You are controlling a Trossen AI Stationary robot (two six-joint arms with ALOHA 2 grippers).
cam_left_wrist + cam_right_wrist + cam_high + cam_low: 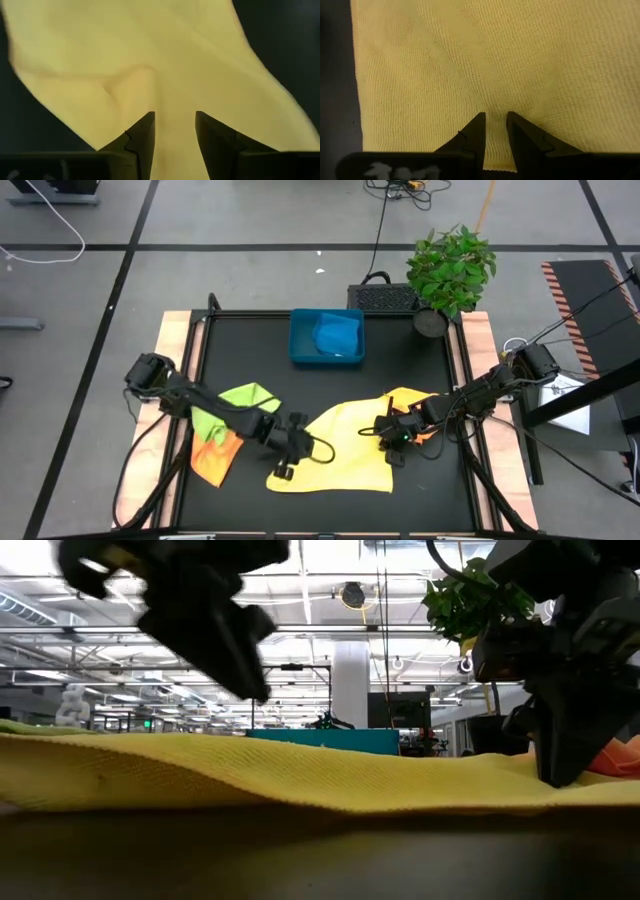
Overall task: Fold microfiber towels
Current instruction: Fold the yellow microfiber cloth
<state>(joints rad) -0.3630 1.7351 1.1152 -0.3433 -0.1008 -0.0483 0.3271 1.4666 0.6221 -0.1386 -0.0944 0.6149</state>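
High view: left gripper (287, 452) open at the yellow towel's (345, 442) eight o'clock edge; right gripper (392, 438) pinching its three o'clock edge.

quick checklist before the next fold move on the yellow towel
1. Right tool pinching the yellow towel: ok, a ridge of cloth sits between its fingers.
2. Left tool holding the towel: not ok, fingers apart above the cloth with nothing gripped.
3. Towel flat: not ok, its left part is creased and the shape is uneven.
4. Green towel and orange towel out of the way: ok, both lie left of the yellow one.
5. Tray clear of the fold area: ok, at the table's far edge.
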